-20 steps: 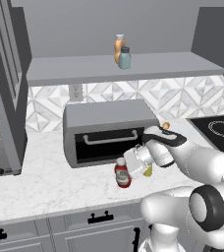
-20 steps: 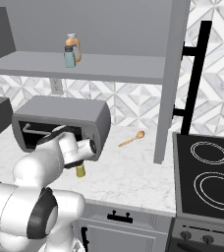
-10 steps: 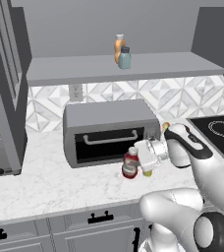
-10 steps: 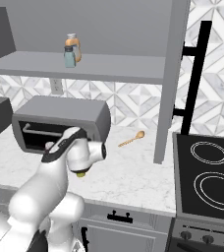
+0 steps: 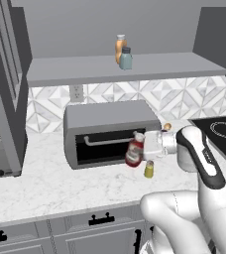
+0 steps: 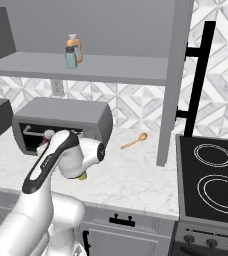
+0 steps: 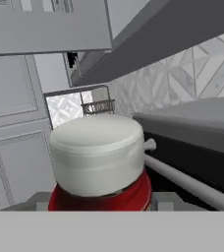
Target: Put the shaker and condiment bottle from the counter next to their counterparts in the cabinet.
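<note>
Hand (image 5: 143,148) grasping condiment bottle (image 5: 134,151), lifted off surface (image 5: 45,186), held in front of grey toaster oven (image 5: 110,130); white cap fills hand view. Shaker (image 5: 148,169) on surface just below hand. Counterparts, orange bottle (image 5: 120,45) and teal-grey shaker (image 5: 126,58), on cabinet (image 5: 85,69) shelf above. Step, by my reading: carrying bottle up. Next move calls for big lift, then placing beside orange bottle without knocking either

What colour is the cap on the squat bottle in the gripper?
White, on the squat red condiment bottle with a white cap; clearest in the hand view.
</note>
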Controlling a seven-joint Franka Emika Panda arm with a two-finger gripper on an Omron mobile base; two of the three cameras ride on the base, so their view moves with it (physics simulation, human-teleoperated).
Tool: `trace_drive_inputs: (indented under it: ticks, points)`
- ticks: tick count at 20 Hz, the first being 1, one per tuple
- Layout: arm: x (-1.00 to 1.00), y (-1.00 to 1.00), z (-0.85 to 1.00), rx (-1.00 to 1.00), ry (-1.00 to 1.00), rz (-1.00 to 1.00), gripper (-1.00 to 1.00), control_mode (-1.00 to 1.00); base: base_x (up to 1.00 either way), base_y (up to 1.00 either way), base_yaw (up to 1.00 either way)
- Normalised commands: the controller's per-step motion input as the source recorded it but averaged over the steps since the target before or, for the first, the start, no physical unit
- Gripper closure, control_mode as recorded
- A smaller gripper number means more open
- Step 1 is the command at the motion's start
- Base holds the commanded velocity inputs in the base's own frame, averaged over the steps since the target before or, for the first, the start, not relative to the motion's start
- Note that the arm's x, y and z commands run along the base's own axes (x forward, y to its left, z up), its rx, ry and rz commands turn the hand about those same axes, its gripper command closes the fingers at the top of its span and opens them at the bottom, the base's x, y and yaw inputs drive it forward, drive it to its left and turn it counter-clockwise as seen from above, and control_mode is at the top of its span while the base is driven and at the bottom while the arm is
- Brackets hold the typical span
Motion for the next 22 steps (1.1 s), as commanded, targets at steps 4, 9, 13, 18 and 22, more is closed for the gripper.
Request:
trace_drive_inputs:
  ticks: [4,9,13,18,22]
  points:
    - [0.0,-0.05,0.7,0.0,0.0,-0.15,1.0,-1.0,0.0,0.0,0.0]
    - [0.0,-0.11,0.74,0.0,0.0,-0.12,1.0,-1.0,0.0,0.0,0.0]
    - [0.0,-0.15,0.77,0.0,0.0,-0.08,1.0,-1.0,0.0,0.0,0.0]
    - [0.0,-0.07,0.75,0.0,0.02,-0.06,1.0,-1.0,0.0,0.0,0.0]
    - [0.0,-0.12,0.82,0.0,0.04,-0.05,1.0,-1.0,0.0,0.0,0.0]
